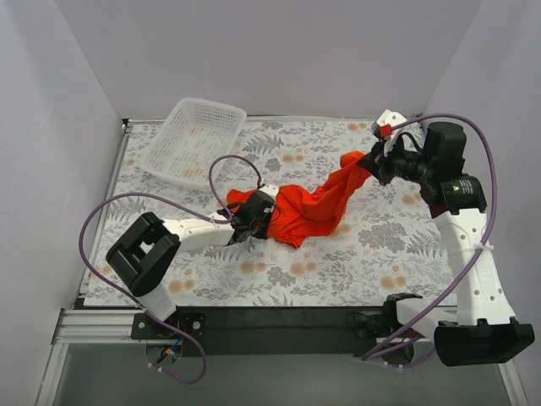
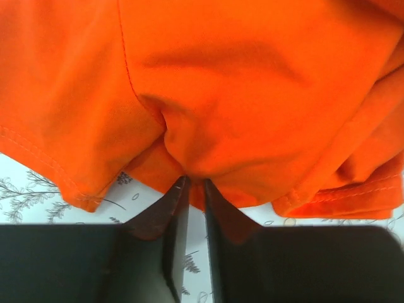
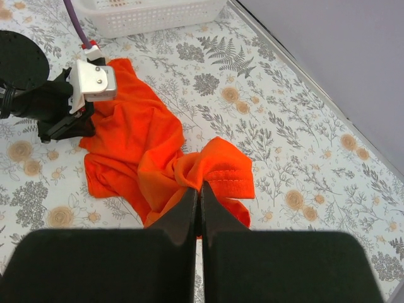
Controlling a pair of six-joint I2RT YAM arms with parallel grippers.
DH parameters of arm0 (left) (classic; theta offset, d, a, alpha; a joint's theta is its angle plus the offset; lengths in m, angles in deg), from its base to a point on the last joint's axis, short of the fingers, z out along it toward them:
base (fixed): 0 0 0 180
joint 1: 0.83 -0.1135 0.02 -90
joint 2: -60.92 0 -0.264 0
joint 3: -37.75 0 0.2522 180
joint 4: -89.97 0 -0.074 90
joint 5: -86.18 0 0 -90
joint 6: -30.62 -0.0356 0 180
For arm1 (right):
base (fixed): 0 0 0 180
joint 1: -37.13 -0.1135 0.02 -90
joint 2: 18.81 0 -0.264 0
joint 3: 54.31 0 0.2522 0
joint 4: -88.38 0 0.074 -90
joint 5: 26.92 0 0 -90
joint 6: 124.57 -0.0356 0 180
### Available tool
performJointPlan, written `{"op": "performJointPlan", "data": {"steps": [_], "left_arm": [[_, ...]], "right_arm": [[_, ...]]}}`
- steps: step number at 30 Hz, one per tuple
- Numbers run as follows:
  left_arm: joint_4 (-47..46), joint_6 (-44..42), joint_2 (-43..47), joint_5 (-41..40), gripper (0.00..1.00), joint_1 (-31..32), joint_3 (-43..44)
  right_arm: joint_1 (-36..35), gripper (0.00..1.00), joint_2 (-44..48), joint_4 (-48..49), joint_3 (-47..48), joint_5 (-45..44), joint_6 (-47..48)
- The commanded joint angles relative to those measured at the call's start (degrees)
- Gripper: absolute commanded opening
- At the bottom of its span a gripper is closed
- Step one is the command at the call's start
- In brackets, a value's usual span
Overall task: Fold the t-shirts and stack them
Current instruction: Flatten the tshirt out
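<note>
Orange-red t-shirt (image 1: pixel 308 211), bunched mid-counter (image 1: pixel 406 249), gripped at both ends.
Pinched at its left end by left gripper (image 1: pixel 252 218), low against the counter. Clamped at the other end in right gripper (image 1: pixel 369 162), raised toward the far right corner, sagging in between. White mesh basket (image 1: pixel 193 139) at far left corner, apart from it.

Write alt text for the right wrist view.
The right end effector pinches a fold of an orange-red fabric t-shirt on a floral-patterned table. The shirt trails to the left end effector at upper left; a white plastic mesh basket sits beyond.
</note>
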Motion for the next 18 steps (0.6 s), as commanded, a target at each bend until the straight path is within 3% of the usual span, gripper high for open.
{"op": "performJointPlan", "data": {"steps": [1, 2, 18], "left_arm": [[0.6, -1.1, 1.1, -0.9, 0.04, 0.1, 3.1], [0.9, -1.0, 1.8, -0.2, 0.00, 0.1, 3.3], [1.7, -6.0, 32.3, -3.7, 0.00, -0.8, 4.3]], "right_arm": [[0.7, 0.01, 2.4, 2.8, -0.9, 1.6, -0.7], [0.9, 0.01, 2.6, 2.9, -0.9, 1.6, -0.6], [2.4, 0.01, 2.4, 4.2, -1.0, -4.1, 0.3]]}}
